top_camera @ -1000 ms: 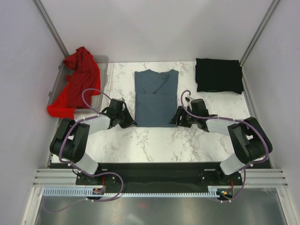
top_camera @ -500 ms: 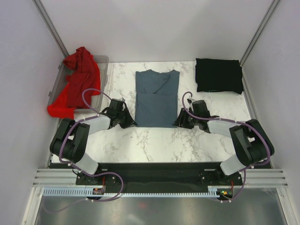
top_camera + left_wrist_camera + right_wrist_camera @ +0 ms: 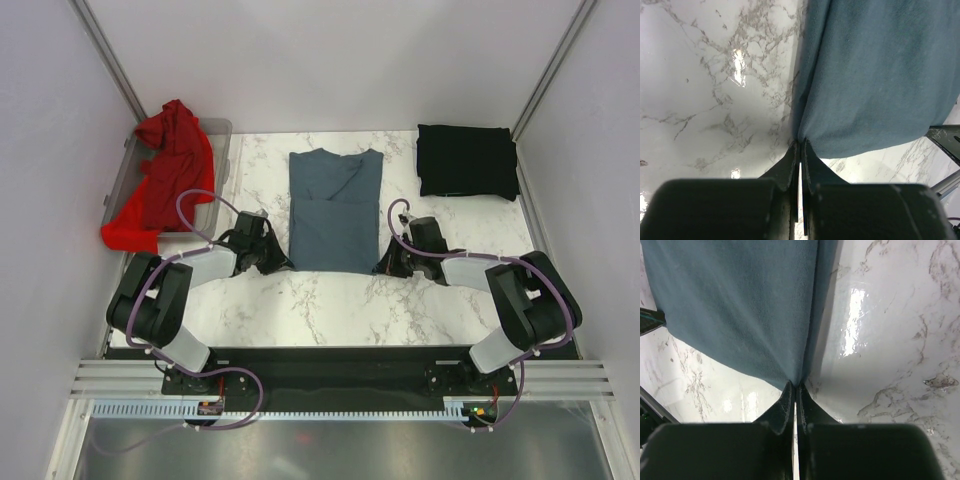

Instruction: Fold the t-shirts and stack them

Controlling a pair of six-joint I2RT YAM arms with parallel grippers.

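Pinching the near left corner of the slate blue-grey t-shirt [image 3: 880, 75], the left gripper [image 3: 800, 142] has its two dark fingers pressed together, with only a thin slit between them. The cloth draws to a point right at their tips. The right gripper [image 3: 794, 385] mirrors this at the near right corner. Its jaws are closed tight on the hem, and the folded edge of the shirt runs straight away from the tips. In both wrist views the near hem stretches sideways from one pinched corner toward the other, with glossy marble beneath it.

From above, both grippers sit low on the marble table [image 3: 330, 300], each just outside its corner of the near hem, with the shirt between them. The shirt lies flat in the middle of the table as a long rectangle, sleeves turned in and collar at the far end. Each forearm reaches inward from its base at the near edge, and a purple cable [image 3: 190, 205] loops above the left wrist.

Further out, the black t-shirt [image 3: 466, 161] rests folded into a neat square at the far right corner of the table, well apart from the blue-grey one. At the far left stands a clear plastic bin [image 3: 222, 135]. The red t-shirt [image 3: 165, 175] lies crumpled across it, one part bunched up at the far rim and another spilling over the outer wall.
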